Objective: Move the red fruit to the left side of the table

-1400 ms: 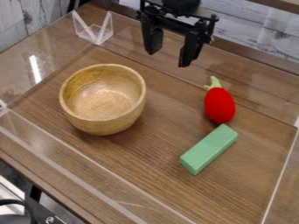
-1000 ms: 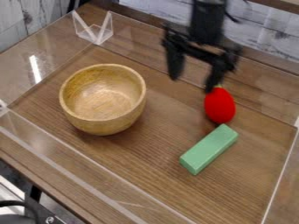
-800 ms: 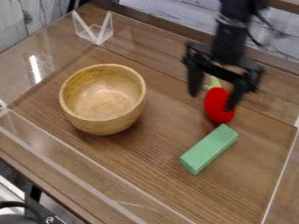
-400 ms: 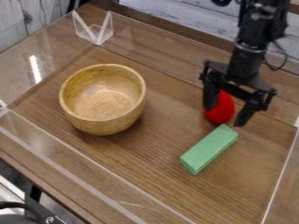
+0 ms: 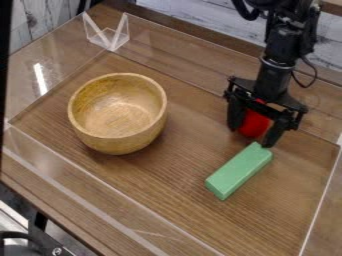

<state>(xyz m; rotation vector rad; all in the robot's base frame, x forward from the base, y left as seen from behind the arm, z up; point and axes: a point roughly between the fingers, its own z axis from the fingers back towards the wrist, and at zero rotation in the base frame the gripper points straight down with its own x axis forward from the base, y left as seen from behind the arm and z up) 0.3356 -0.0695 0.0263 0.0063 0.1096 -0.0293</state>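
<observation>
Claw spread wide, pointing down, straddling the red fruit between its fingers on right side of surface; green block just in front, wooden bowl left.

Tool moved from the far edge of the counter, behind the wooden bowl, across to the right and down over the red fruit. Earlier it hung clear above; now its spread black fingers straddle the fruit, one on either side, low near the wood. Fruit now mostly hidden between them.
</observation>
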